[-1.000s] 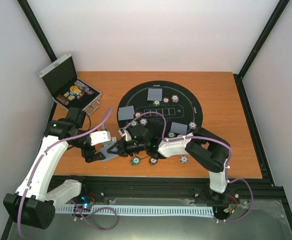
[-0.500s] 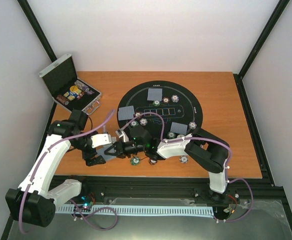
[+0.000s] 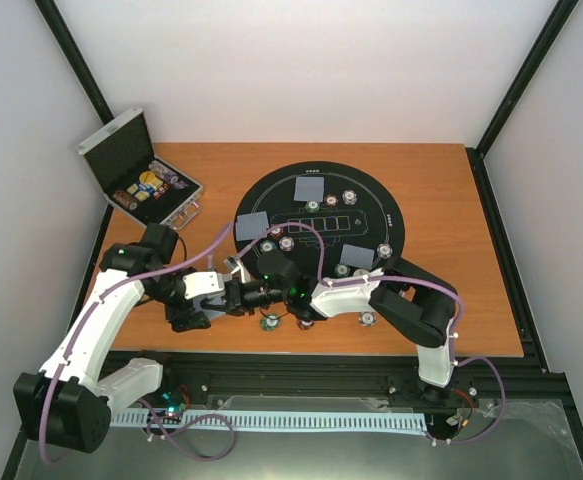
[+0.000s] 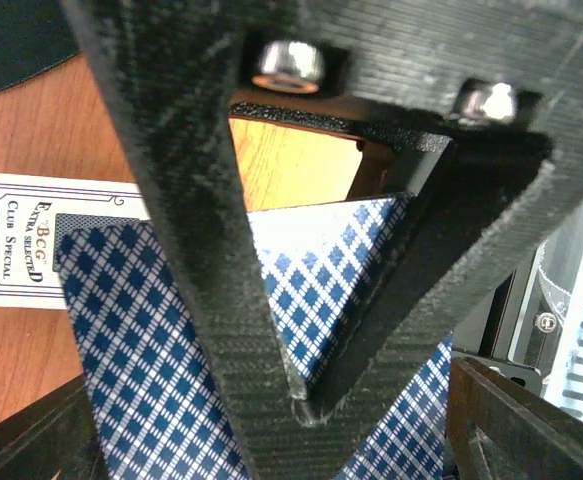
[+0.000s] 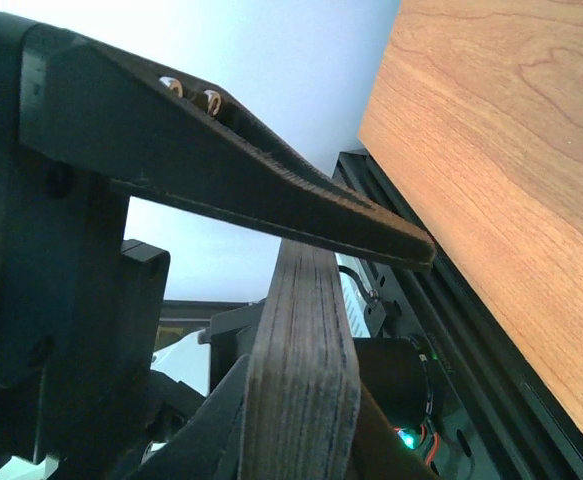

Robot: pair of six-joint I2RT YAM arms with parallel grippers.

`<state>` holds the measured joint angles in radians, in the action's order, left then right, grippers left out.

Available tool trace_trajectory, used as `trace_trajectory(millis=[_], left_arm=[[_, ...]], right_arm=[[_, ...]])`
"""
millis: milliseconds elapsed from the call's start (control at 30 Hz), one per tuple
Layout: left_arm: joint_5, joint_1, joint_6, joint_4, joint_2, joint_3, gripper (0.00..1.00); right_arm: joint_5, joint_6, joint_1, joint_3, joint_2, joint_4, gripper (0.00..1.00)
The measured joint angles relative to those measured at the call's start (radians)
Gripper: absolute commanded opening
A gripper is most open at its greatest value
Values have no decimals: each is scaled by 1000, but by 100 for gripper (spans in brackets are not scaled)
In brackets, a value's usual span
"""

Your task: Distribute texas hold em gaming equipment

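Note:
My right gripper (image 3: 234, 294) is shut on a thick deck of blue-diamond-backed playing cards (image 5: 301, 380), held edge-on above the table's near edge. My left gripper (image 3: 199, 310) faces it. Its fingers (image 4: 526, 420) stand apart at the bottom corners of the left wrist view, open around the deck's card backs (image 4: 121, 340). The right gripper's triangular finger (image 4: 201, 230) lies across the deck there. A white "Club Special" card (image 4: 21, 240) lies on the wood beneath. On the round black mat (image 3: 371, 195) lie three cards (image 3: 310, 187) and several chips (image 3: 350, 198).
An open silver case (image 3: 136, 175) stands at the far left. Three chips (image 3: 306, 322) lie on the wood near the front edge, just right of the grippers. The black rail (image 5: 471, 360) runs close below the right gripper.
The right gripper has raised the deck a little and the left gripper has come down a little. The deck seen between them earlier is now partly covered by the grippers.

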<state>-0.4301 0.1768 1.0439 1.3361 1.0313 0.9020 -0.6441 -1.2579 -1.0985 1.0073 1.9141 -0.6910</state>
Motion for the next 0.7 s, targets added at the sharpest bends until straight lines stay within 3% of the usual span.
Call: trace_trajectory(millis=[100, 200, 533, 700], left_arm=[[-1, 0, 5, -1, -6, 0, 74], [0, 0, 8, -3, -13, 1, 73], [2, 0, 4, -24, -35, -18, 89], [29, 0, 0, -58, -41, -52, 87]], right_arm=[[1, -3, 0, 1, 0, 6, 3], [3, -8, 0, 3, 6, 8, 3], [7, -27, -2, 24, 29, 20, 3], [8, -33, -2, 40, 32, 21, 3]])
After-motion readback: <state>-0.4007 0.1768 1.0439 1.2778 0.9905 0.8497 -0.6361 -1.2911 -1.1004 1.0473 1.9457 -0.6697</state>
